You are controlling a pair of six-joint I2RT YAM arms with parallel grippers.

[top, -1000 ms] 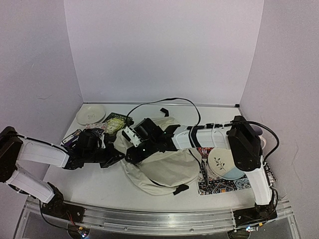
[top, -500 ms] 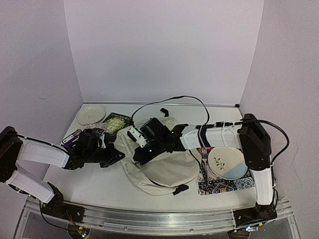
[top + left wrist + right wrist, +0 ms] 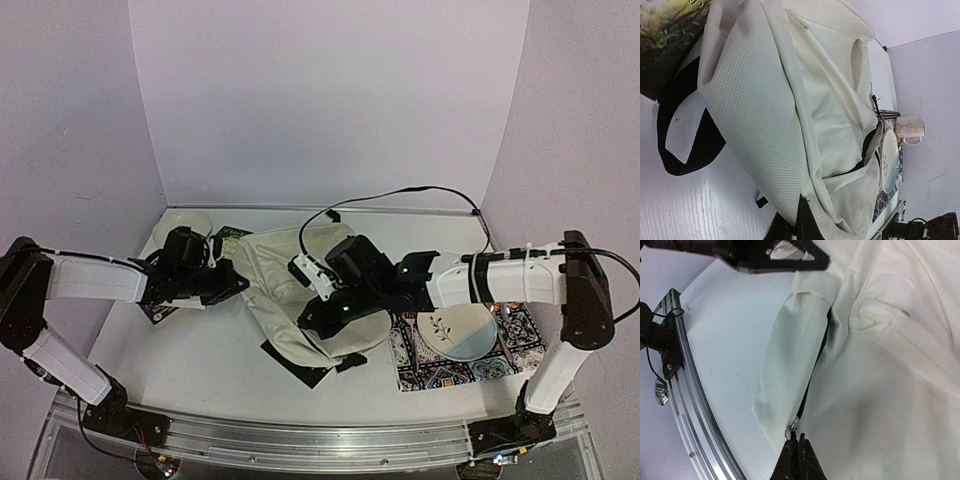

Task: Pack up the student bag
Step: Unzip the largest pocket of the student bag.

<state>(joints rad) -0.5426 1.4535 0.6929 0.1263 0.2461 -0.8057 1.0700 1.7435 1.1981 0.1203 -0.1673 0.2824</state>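
Observation:
The student bag [image 3: 290,280] is a cream fabric backpack lying across the middle of the table, stretched between both grippers. My left gripper [image 3: 236,284] is shut on the bag's left edge; in the left wrist view its tips [image 3: 802,216] pinch a fold of the student bag [image 3: 765,100]. My right gripper [image 3: 312,318] is at the bag's near side. In the right wrist view it [image 3: 799,441] is shut on the metal zipper pull [image 3: 793,430] at the end of a dark zipper line in the student bag [image 3: 880,390].
A patterned mat [image 3: 470,365] at the right carries a white-and-blue plate [image 3: 458,331]. A dark green book [image 3: 232,234] and a white plate [image 3: 190,221] lie at the back left. A black strap [image 3: 300,361] trails toward the front rail [image 3: 320,440]. A mug [image 3: 910,128] stands far right.
The right gripper closed on the zipper pull and moved right and nearer, dragging the bag. The left gripper, still shut on the bag, moved toward the back. The bag is stretched out.

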